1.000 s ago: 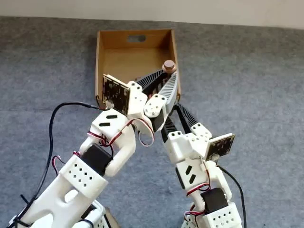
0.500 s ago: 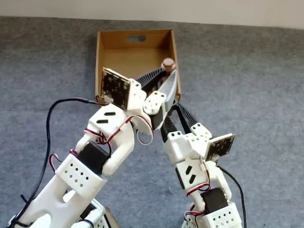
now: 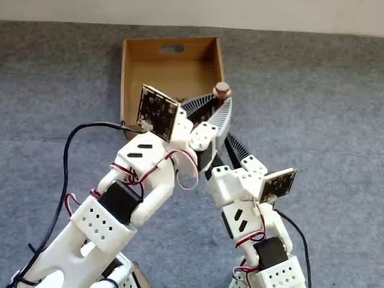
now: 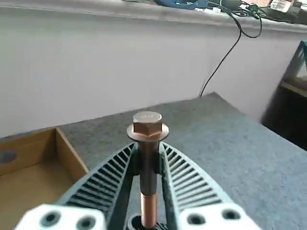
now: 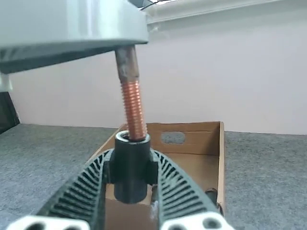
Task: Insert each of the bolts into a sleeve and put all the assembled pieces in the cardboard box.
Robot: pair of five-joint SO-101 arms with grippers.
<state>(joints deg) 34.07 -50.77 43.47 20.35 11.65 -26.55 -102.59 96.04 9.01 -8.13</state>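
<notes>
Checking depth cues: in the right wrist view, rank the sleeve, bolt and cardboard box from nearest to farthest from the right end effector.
1. Sleeve, clamped in the right end effector.
2. Bolt, tip set in its top.
3. Cardboard box, behind, on the table.

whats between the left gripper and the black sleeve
Only the bolt: in the right wrist view its copper thread runs from the left gripper down into the mouth of the sleeve.
</notes>
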